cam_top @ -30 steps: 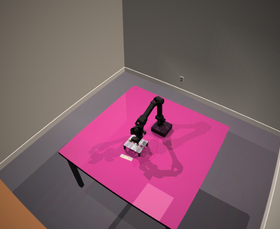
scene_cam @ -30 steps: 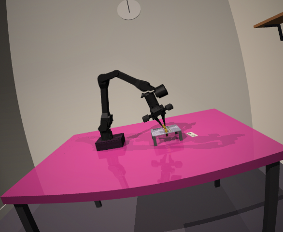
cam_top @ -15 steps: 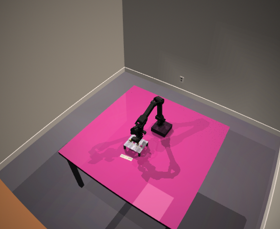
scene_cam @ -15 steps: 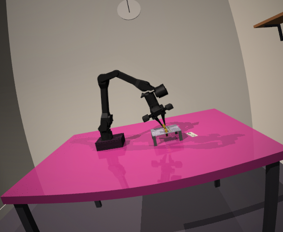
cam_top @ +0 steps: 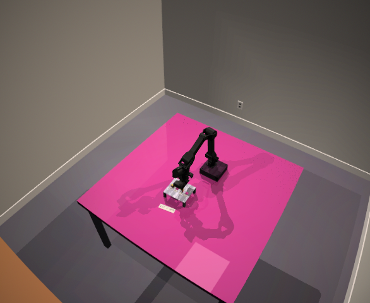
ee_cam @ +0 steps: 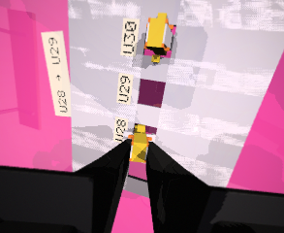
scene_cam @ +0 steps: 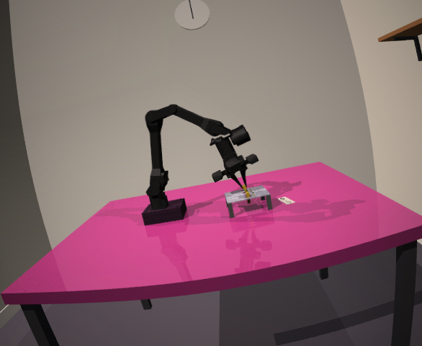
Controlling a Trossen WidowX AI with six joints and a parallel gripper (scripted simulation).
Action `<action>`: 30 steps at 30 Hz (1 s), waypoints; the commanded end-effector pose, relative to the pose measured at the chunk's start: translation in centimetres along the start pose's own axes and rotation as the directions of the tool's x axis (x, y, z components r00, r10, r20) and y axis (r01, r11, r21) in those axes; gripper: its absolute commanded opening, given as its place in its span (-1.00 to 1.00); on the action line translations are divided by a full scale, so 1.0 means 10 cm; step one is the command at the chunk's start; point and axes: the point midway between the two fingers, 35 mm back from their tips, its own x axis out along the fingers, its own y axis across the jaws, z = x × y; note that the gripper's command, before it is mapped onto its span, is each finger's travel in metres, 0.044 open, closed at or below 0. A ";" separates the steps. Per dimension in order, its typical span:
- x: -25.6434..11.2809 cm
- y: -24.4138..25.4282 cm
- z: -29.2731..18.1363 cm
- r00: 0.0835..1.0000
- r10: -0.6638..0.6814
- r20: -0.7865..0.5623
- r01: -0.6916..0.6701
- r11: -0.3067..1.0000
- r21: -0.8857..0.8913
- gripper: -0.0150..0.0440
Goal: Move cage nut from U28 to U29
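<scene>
Seen from outside, the dark base block (cam_top: 221, 172) (scene_cam: 147, 219) stands at the left on the pink counter (cam_top: 129, 182) (scene_cam: 92, 260) (ee_cam: 272, 160), and the black arm (cam_top: 196, 144) (scene_cam: 192, 115) arches rightward from it. Next comes the gripper (cam_top: 178, 189) (scene_cam: 245, 184) (ee_cam: 140, 146), tilted downward and grasping the yellow cage nut (ee_cam: 140, 151) at U28 (whether that nut is clear of its hole, I cannot tell). Beneath is the pale rail plate (cam_top: 175, 197) (scene_cam: 235, 196) (ee_cam: 214, 97), raised on short dark legs. Along its row of holes, as the wrist view shows, the U28 hole (ee_cam: 150, 130) is partly covered by the grasped nut, the U29 hole (ee_cam: 151, 92) is open in the middle, and the other nut (ee_cam: 157, 34) sits at U30, apart from the gripper. Farthest right, a small card (cam_top: 167, 208) (scene_cam: 286, 200) (ee_cam: 57, 73) (it reads U28, an arrow, U29) lies flat near the plate.
</scene>
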 end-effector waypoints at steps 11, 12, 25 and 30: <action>-0.01 0.00 0.00 1.000 -0.002 0.002 0.002 1.000 0.004 -0.36; -0.01 0.00 0.00 1.000 -0.002 0.002 0.002 1.000 0.004 -0.36; -0.01 0.01 0.00 1.000 -0.011 0.002 0.011 1.000 0.004 -0.36; -0.02 0.01 0.00 1.000 -0.015 0.002 0.015 1.000 0.004 -0.36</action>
